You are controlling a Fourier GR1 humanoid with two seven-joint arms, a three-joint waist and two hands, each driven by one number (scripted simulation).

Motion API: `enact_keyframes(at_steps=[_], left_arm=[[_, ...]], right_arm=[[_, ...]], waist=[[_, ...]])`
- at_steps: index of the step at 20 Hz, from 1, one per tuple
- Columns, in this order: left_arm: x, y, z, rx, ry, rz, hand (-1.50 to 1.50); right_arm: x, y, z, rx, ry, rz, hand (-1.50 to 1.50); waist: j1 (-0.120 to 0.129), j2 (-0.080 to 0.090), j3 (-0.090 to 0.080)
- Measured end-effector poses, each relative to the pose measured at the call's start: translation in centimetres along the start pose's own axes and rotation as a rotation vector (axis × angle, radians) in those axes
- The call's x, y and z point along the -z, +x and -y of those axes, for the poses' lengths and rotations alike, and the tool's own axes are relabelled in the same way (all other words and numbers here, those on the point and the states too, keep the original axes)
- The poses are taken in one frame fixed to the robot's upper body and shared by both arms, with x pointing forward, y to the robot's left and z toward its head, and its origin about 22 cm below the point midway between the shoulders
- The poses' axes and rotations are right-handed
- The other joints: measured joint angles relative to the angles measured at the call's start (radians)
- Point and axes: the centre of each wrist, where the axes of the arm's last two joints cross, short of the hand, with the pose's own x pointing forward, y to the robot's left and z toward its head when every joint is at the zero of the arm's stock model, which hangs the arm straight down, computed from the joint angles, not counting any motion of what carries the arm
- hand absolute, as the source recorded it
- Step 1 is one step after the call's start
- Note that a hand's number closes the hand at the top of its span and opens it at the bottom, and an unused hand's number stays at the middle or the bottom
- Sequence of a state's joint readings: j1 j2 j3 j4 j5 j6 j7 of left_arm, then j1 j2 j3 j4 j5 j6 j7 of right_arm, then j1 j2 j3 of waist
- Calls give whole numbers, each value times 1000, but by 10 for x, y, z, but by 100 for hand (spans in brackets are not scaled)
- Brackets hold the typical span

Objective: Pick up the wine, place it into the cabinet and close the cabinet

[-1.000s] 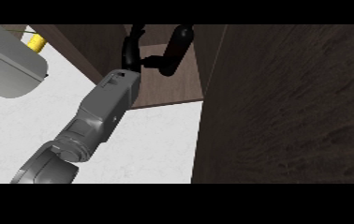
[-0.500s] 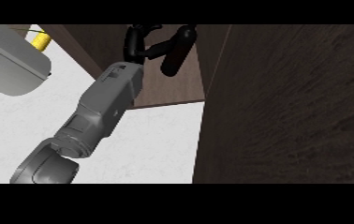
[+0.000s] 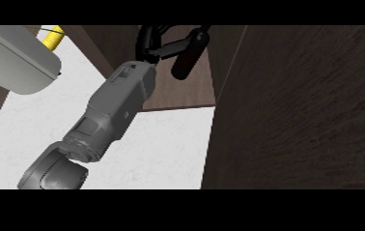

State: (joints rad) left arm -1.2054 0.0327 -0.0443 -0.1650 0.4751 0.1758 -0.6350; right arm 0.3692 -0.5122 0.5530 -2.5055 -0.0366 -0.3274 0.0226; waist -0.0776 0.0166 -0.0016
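The left hand [image 3: 160, 44] is showing as a black shape at the end of the grey forearm [image 3: 118, 104], which is slanting up from well below and to the left of it. The hand is lying over the brown wood of the cabinet [image 3: 187, 92]. Its black parts are overlapping one another against that dark wood, so I cannot tell whether it is spread, pressed together or pinching anything. One long black piece is slanting down from the hand's right side, and I cannot tell whether it belongs to the hand or is a separate thing.

The wine is not showing clearly anywhere. Whether it is in the hand or inside the cabinet, I cannot tell.

Just right of the hand, a pale edge is running downward, and past it a broad dark wooden panel [image 3: 292, 109] is filling everything to the right, from above the hand down to well below it. Below the hand, the brown wood is ending in a straight edge, and the white counter [image 3: 164, 148] is spreading out beneath it, on both sides of the forearm. Well to the left of the hand, a grey rounded object [image 3: 25, 65] is sitting on the counter, with a small yellow thing [image 3: 54, 36] peeking out just above it.
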Motion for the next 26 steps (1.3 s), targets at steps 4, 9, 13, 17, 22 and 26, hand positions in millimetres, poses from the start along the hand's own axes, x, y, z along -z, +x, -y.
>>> enact_keyframes(at_steps=[4,9,13,17,22,26], left_arm=[[0,1,9,-30,-32,-5,-150],[-1,2,15,-54,-47,-18,-150],[-6,-1,16,-85,-65,-22,-150],[-16,-8,14,-138,-97,-23,-150],[-37,-21,12,-193,-137,-37,-150],[-56,-26,15,-234,-163,-52,-150]], right_arm=[[0,1,0,-1,-14,-11,-150],[-2,1,2,-7,-28,-24,-150],[-2,2,6,-29,-38,-27,-150],[-3,2,5,-27,-47,-35,-150],[-6,1,6,-31,-57,-46,-150],[-5,1,7,-38,-59,-47,-150]], waist=[[19,-7,0],[34,-15,1],[37,-22,1],[44,-27,1],[59,-32,1],[71,-35,1]])
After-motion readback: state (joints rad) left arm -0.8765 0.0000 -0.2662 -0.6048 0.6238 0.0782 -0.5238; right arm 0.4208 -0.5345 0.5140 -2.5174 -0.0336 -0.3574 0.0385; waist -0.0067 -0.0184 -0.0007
